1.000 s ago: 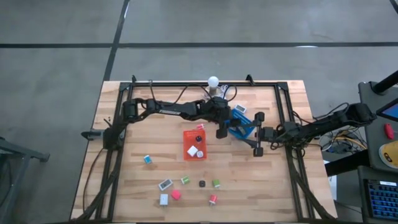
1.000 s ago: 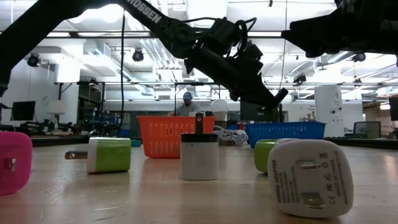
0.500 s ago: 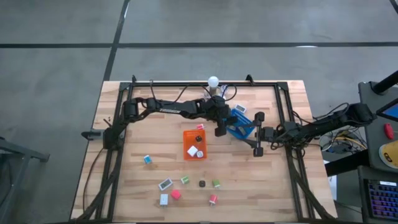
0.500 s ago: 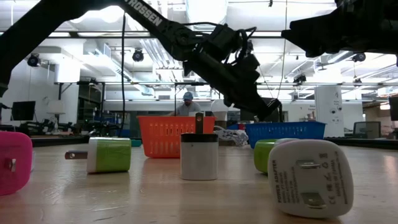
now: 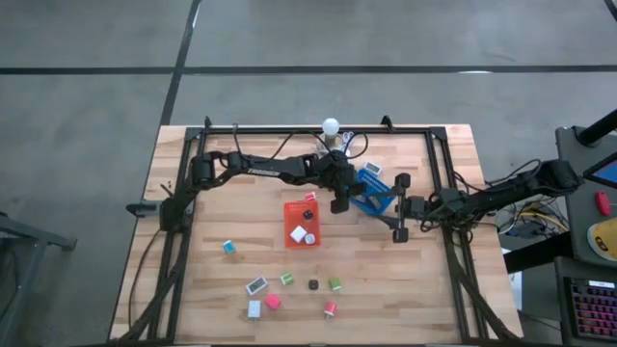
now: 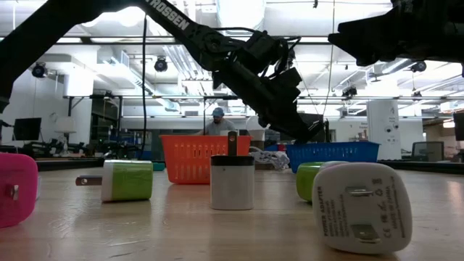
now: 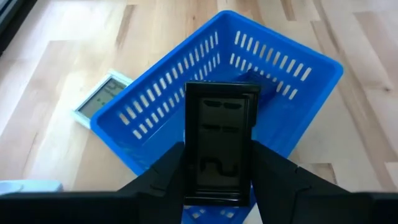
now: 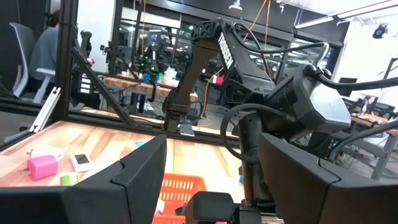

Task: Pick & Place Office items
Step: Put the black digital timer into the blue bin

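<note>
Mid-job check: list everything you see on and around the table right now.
Orange tray: one, table middle, holding three small black and white pieces.
Blue tray: one, right of the orange tray.
Loose pieces: eight; teal, white, green, black, pink, red; front half of the table.
White bulb: one, back edge.
Small display: one, white, beside the blue tray.
Person: one, beyond the table.
Black device: one, gripped above the blue tray.
Left end effector: shut on the black device.
Right end effector: open, right of the blue tray.
</note>
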Controlling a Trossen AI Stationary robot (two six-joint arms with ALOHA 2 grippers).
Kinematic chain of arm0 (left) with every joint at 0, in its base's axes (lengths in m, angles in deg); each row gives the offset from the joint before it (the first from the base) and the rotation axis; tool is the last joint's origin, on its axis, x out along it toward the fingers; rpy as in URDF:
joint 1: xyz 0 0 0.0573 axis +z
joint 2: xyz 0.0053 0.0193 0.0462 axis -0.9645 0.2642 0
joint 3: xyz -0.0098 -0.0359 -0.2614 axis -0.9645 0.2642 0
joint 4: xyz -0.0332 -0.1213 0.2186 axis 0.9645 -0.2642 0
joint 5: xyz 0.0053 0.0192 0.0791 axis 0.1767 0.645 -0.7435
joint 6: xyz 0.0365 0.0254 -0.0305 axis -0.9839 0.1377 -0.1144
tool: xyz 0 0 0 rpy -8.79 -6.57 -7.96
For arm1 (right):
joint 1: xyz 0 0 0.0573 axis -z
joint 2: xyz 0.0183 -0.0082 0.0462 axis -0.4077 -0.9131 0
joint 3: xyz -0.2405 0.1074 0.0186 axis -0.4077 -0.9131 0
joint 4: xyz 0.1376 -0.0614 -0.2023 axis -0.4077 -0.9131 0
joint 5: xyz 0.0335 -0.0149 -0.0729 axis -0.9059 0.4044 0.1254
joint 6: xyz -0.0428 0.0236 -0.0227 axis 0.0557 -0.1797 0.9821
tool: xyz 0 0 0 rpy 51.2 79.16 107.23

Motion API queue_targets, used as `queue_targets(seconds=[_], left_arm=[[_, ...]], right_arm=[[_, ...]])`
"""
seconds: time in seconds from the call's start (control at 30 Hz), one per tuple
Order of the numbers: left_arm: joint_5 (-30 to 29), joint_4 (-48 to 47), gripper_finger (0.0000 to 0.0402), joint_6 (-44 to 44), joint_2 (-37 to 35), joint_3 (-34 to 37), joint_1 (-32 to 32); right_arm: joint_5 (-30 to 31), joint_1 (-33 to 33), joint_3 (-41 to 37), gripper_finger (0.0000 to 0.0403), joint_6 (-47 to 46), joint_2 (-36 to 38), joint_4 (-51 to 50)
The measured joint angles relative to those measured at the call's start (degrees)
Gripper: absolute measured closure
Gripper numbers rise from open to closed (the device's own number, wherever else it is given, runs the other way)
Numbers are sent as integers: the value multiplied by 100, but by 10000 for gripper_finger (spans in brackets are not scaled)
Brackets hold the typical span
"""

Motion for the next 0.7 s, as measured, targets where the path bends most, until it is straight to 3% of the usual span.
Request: queue_targets(seconds=[0.7], left_arm=[[-5, -299, 261, -131, 55, 0, 7]], right_arm=[[4, 4, 2, 156, 36, -2, 128]])
